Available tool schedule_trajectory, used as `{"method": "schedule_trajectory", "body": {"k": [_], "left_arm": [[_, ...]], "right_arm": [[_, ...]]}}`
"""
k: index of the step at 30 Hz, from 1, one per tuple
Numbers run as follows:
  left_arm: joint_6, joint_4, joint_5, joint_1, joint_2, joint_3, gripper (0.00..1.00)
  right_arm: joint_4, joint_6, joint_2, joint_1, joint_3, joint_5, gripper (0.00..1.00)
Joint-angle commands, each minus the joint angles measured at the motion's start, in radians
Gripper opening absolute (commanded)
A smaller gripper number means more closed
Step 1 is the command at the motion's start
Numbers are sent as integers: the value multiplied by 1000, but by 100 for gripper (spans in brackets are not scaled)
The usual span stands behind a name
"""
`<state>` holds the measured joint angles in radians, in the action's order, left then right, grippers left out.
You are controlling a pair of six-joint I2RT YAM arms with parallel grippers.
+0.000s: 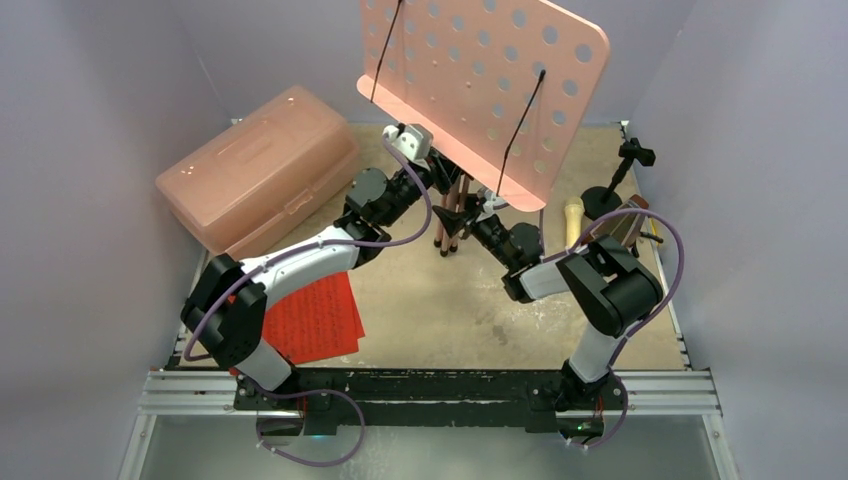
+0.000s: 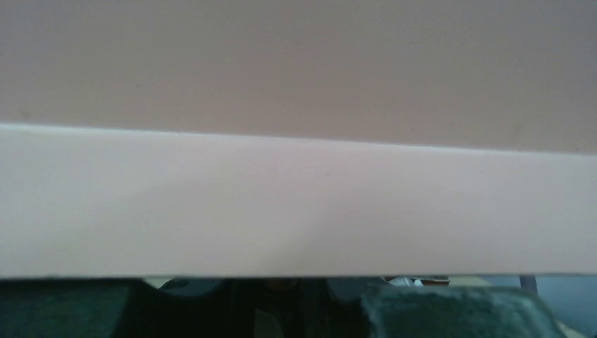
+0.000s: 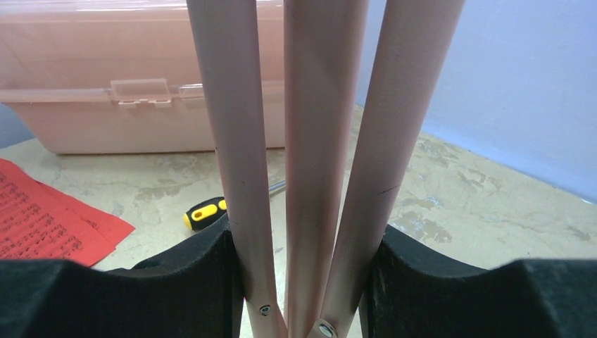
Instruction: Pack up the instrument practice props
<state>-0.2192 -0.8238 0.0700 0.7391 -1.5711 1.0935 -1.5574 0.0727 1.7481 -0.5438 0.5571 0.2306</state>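
The pink music stand's perforated desk (image 1: pixel 485 80) towers over the table's back, with its three legs (image 1: pixel 450 215) folded together. My right gripper (image 1: pixel 470 222) is shut on those legs (image 3: pixel 310 141); both black pads (image 3: pixel 190 282) press the outer tubes. My left gripper (image 1: pixel 430 170) reaches under the desk, where it is mostly hidden. The left wrist view is filled by the desk's pink lip (image 2: pixel 296 204), with only dark fingers (image 2: pixel 450 313) at the bottom. Red sheet-music pages (image 1: pixel 315 318) lie front left. The cream microphone (image 1: pixel 574 220) and brown metronome (image 1: pixel 625 225) sit at the right.
A large translucent pink lidded box (image 1: pixel 255 170) stands closed at the back left. Between the box and the stand legs lies a yellow-and-black screwdriver (image 3: pixel 204 213). A small black stand (image 1: pixel 615 185) rises at the back right. Walls enclose the table on three sides.
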Motion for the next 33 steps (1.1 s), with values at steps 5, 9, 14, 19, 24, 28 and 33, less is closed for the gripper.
{"method": "schedule_trajectory", "body": {"k": [5,9,14,19,24,28,33], "left_arm": [[31,24,0,0,57,57,0],[24,71,-8,-1,114,52,0],[-13,152,-3,0,161,68,0],[-74,244,7,4,186,102,0],[-121,360,10,25,203,127,0],[-165,456,-23,47,219,126,0],[-254,484,-64,60,247,60,0]], "right_arm": [[-278,43,-123,-20,0,40,21],[-144,56,-226,-41,-12,36,16],[71,77,-367,-79,-6,22,12],[241,161,-465,-121,0,-2,8],[390,246,-560,-182,-2,-36,6],[503,321,-625,-242,-12,-86,6],[652,459,-679,-287,-27,-147,5]]}}
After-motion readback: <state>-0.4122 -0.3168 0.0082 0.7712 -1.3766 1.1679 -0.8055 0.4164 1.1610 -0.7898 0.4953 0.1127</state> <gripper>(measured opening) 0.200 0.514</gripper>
